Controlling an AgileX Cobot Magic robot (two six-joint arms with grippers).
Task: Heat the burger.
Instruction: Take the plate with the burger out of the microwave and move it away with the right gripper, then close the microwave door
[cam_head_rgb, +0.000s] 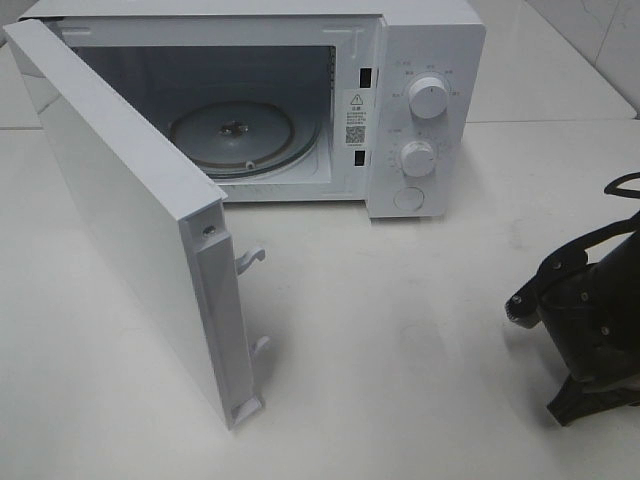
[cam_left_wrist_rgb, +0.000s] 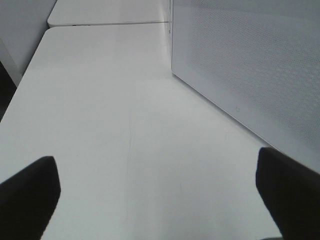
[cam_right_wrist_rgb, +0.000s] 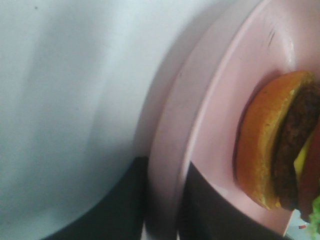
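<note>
The burger (cam_right_wrist_rgb: 280, 145) lies on a round pink plate (cam_right_wrist_rgb: 210, 120); its golden-brown bun, dark patty and a bit of green lettuce show only in the right wrist view. My right gripper (cam_right_wrist_rgb: 165, 212) straddles the plate's rim, one dark finger (cam_right_wrist_rgb: 117, 210) outside and the other inside, both against the rim. In the high view only the right arm (cam_head_rgb: 590, 320) shows, at the right edge, and the plate is out of frame. The left gripper (cam_left_wrist_rgb: 160, 200) hangs wide open over bare table, holding nothing.
The white microwave (cam_head_rgb: 425, 110) stands at the back with its door (cam_head_rgb: 130, 220) swung open toward the front left. Its glass turntable (cam_head_rgb: 240, 135) carries nothing. The left gripper sits beside the door's outer face (cam_left_wrist_rgb: 250, 65). White tabletop (cam_head_rgb: 400, 330) spreads in front.
</note>
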